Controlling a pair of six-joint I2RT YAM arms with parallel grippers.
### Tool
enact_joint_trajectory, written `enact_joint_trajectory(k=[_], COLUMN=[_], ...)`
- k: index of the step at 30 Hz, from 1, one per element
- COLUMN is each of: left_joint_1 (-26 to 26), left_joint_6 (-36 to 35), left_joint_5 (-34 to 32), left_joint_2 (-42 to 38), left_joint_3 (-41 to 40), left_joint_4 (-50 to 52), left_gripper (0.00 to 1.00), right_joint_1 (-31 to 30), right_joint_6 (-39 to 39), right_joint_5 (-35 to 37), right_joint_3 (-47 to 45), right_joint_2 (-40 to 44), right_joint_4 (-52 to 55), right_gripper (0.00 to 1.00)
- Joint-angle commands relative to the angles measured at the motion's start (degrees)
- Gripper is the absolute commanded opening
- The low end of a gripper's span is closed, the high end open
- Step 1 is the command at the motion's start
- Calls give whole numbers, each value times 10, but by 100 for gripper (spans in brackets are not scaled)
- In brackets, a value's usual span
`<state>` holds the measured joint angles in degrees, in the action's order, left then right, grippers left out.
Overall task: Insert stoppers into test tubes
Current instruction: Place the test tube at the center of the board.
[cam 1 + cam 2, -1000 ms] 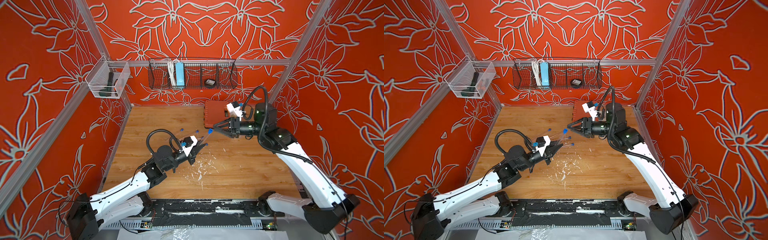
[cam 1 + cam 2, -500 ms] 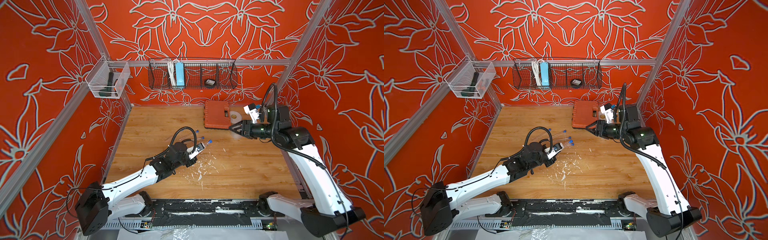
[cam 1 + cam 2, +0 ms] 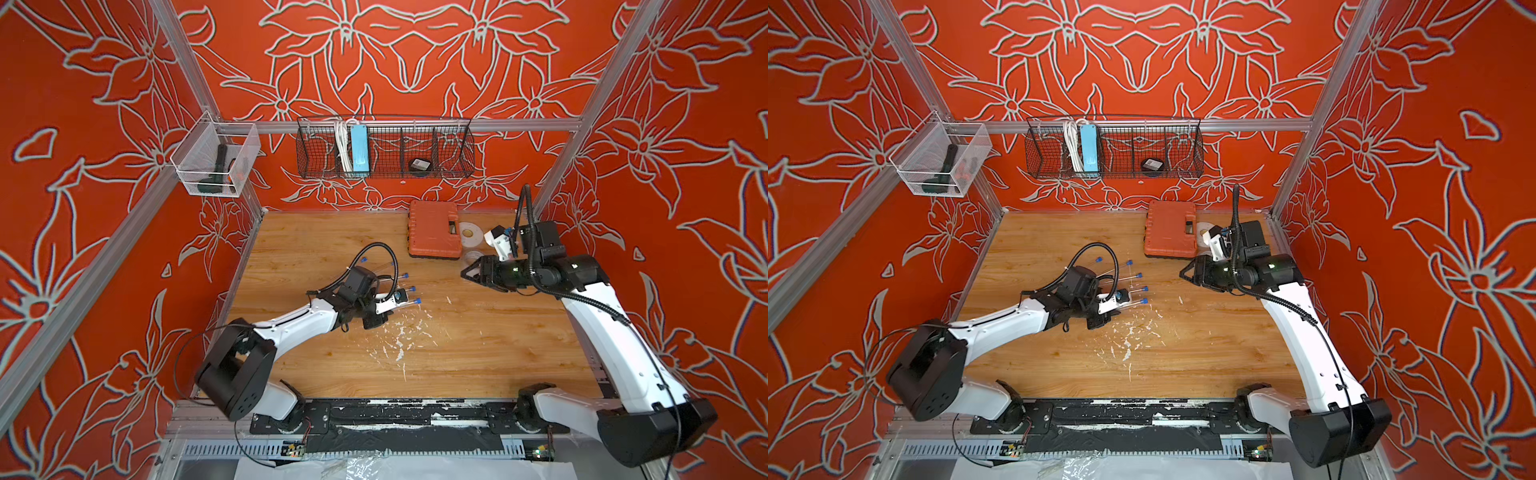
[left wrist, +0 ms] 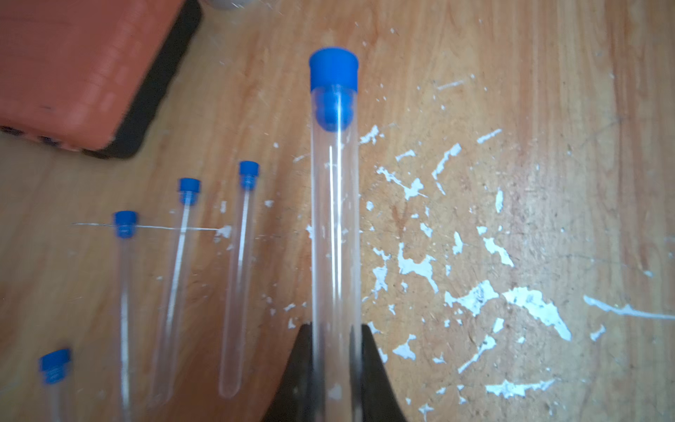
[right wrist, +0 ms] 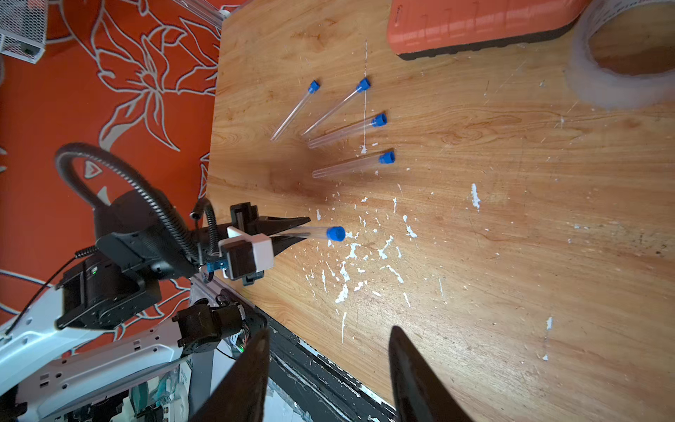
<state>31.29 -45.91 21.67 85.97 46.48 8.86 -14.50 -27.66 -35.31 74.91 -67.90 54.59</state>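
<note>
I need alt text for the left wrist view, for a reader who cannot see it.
The left gripper is shut on a clear test tube whose end is plugged with a blue stopper. Four more stoppered tubes lie beside it on the wooden table, near an orange case and white paint flecks.

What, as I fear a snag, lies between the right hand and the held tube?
Only bare tabletop with white paint flecks, shown in both top views.
</note>
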Motion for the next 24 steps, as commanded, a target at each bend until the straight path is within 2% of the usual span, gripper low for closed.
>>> enact_joint_trajectory(k=[1, 7, 12, 21, 24], left_joint_1=[-7, -7, -7, -6, -5], left_joint_6=[-57, -58, -61, -61, -63], left_joint_5=[41, 18, -11, -19, -28], left_joint_2=[32, 96, 132, 160, 171], left_joint_3=[17, 37, 53, 69, 77], left_joint_4=[30, 15, 25, 57, 75], left_gripper=[0, 0, 4, 18, 19], right_joint_1=[4, 5, 5, 5, 6], right_joint_6=[19, 29, 31, 30, 29], right_joint_5=[11, 14, 25, 31, 31], right_joint_3=[-6, -6, -10, -11, -10], right_joint_2=[3, 3, 7, 6, 7], right_joint_4=[9, 17, 23, 23, 22], right_gripper=[53, 53, 53, 52, 51])
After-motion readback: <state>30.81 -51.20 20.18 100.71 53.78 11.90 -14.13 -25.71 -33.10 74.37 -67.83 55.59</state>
